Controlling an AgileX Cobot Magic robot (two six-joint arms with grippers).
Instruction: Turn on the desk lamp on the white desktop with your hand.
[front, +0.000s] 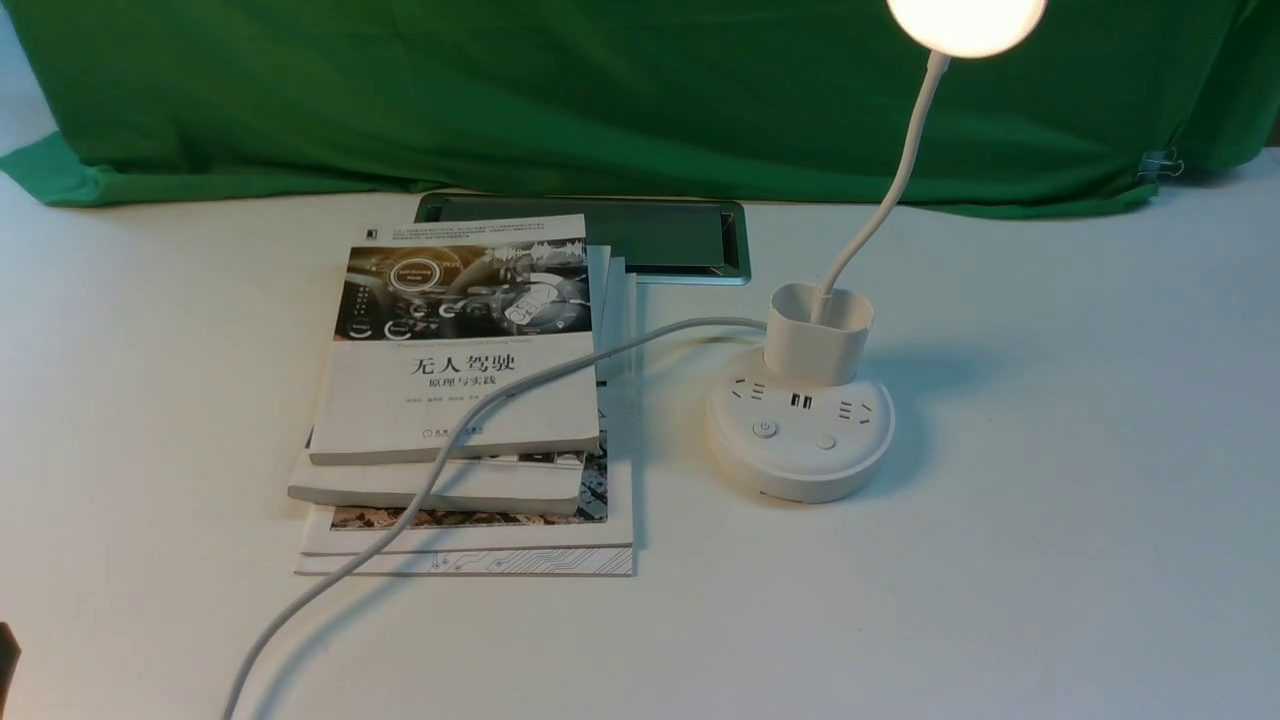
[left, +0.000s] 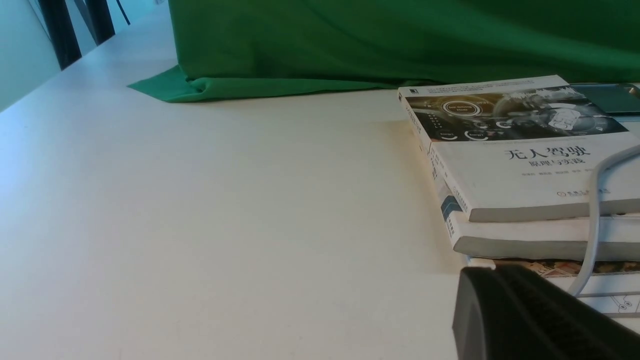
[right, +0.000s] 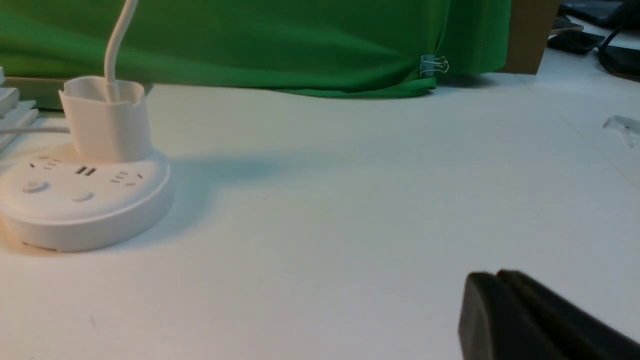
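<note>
The white desk lamp stands on the white desktop (front: 1050, 520), right of centre. Its round puck base (front: 800, 440) carries sockets, USB ports and two buttons (front: 765, 429). A cup holder (front: 818, 335) and a thin bent neck (front: 890, 190) rise to the disc head (front: 965, 20), which glows. The base also shows in the right wrist view (right: 85, 205). My right gripper (right: 495, 275) is shut and empty, low over bare desktop, well away from the base. My left gripper (left: 492, 270) is shut and empty beside the books' near corner. Only a dark sliver of the left arm (front: 5, 660) shows in the front view.
A stack of books (front: 460, 350) lies left of the lamp, with the lamp's white cord (front: 440, 480) running across it to the front edge. A grey-rimmed hatch (front: 690, 240) lies behind. Green cloth (front: 600, 100) covers the back, held by a binder clip (front: 1160, 163).
</note>
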